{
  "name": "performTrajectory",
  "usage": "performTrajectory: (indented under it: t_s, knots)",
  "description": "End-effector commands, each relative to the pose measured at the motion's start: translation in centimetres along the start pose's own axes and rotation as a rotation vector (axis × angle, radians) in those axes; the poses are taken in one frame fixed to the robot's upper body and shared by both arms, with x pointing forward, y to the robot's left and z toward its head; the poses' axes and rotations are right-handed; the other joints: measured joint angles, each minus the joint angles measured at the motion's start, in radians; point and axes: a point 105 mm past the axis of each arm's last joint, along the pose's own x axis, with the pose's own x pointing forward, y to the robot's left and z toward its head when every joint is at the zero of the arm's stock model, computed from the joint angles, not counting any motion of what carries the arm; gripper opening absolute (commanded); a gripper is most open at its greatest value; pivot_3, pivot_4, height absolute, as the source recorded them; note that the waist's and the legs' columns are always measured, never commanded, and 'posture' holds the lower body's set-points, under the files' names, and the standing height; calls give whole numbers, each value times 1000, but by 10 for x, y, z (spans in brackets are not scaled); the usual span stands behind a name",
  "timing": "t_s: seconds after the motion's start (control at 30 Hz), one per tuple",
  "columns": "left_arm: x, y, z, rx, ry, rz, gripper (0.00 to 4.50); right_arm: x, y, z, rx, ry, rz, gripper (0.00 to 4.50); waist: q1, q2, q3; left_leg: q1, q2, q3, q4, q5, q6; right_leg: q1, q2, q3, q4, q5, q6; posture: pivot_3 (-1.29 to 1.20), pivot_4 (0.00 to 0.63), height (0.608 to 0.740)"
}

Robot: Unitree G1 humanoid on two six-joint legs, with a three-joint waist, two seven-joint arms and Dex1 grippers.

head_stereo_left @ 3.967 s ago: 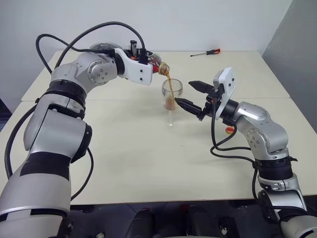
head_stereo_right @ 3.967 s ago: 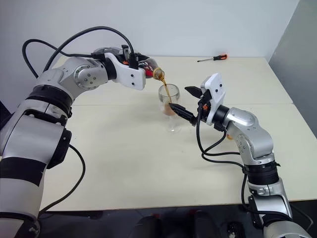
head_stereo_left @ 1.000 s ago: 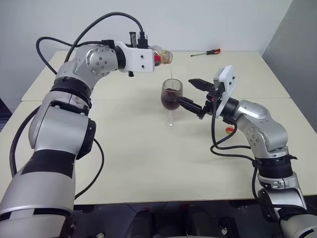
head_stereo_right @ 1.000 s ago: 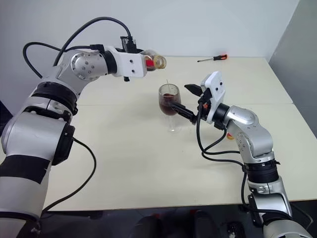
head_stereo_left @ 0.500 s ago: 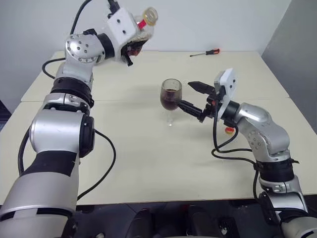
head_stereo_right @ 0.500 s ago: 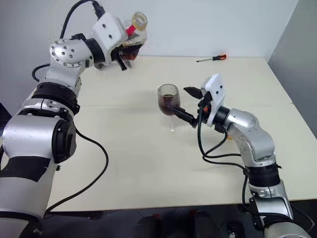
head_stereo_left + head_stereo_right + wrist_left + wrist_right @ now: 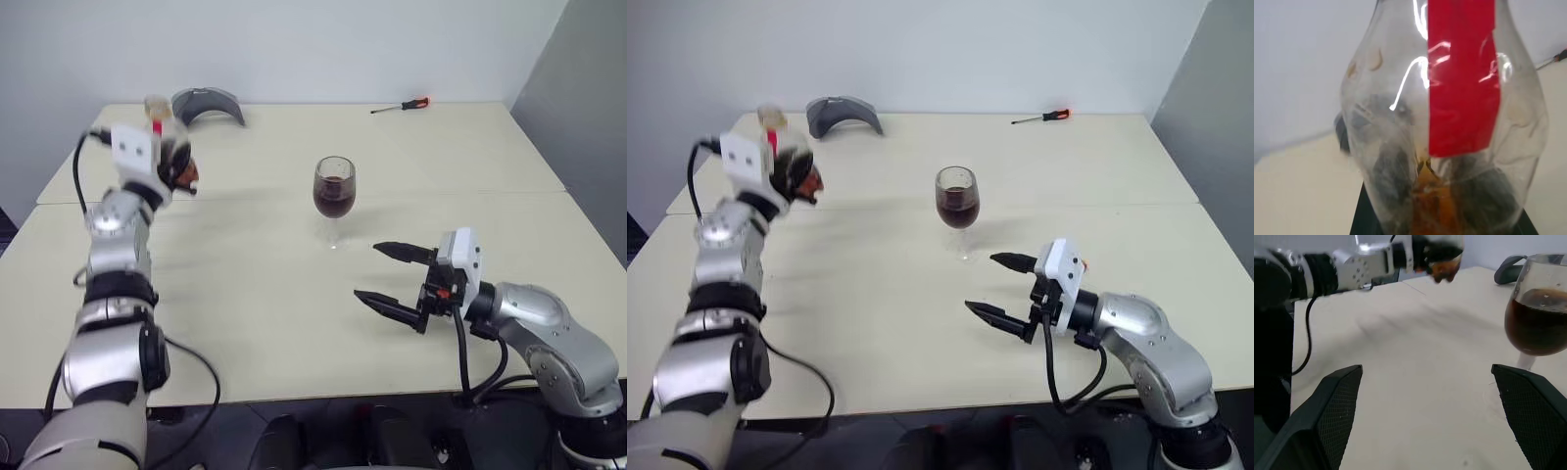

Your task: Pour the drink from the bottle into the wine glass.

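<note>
The wine glass [image 7: 334,191] stands upright mid-table, its bowl about half full of the dark drink [image 7: 333,203]. The clear bottle [image 7: 168,149] with the red label strip [image 7: 1462,73] is held roughly upright above the table's far left, with my left gripper [image 7: 162,162] shut on its body. A little brown liquid [image 7: 1430,205] sits at its bottom. My right gripper [image 7: 367,270] hovers open and empty over the table, nearer the front edge than the glass and apart from it. The glass [image 7: 1540,316] shows beyond one of its fingers [image 7: 1528,401].
A red-handled screwdriver [image 7: 402,105] lies at the table's far edge. A grey curved object [image 7: 208,103] rests at the far left, behind the bottle. A seam [image 7: 470,192] crosses the tabletop behind the glass.
My left arm swung the bottle away from the glass, out to the left and down, turning it upright. My right gripper drew back from the glass toward the front edge, staying open.
</note>
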Motion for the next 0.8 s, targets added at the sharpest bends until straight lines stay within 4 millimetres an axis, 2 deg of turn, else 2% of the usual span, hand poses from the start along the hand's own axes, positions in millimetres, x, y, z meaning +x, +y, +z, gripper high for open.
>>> performTrajectory:
  t_s: [0.03,0.1,0.2,0.3,0.43,0.6,0.8]
  knots:
    - [-1,14,27,-72,-118,82,853,-1,6,14,-46,-51,-4,4500,10,-2,0,0,0,0,0,0,0,0,0,0,0,0,0,0,150,740]
    - [-3,13,15,-152,-110,102,853,1,6,13,-41,-55,-20,4500,21,-3,-1,-1,-1,0,1,0,0,1,-1,-1,-1,0,0,0,150,740]
    - [-3,1,-3,-237,-88,90,853,7,1,14,-37,-70,-60,4500,28,-3,-1,1,-2,0,1,0,1,4,-1,-1,-1,0,0,0,150,740]
    - [-1,-14,-7,-271,-92,43,853,10,-5,18,-32,-84,-98,4500,29,-4,-2,1,-2,0,1,0,0,4,-1,-2,-1,0,0,0,150,740]
    - [0,-21,-14,-307,-78,24,853,13,-9,23,-7,-112,-128,4500,24,-4,-2,1,-2,0,1,0,0,4,-1,-2,-1,0,0,0,150,740]
    - [-1,-26,-23,-321,-53,32,853,17,-7,25,10,-125,-135,4500,13,-4,-2,2,-1,0,1,0,1,4,0,-1,0,0,0,0,150,740]
    - [-6,-24,-37,-257,5,47,853,18,-9,25,10,-128,-149,4500,7,-4,-2,2,-1,-1,1,-2,3,4,0,-1,0,0,0,0,150,740]
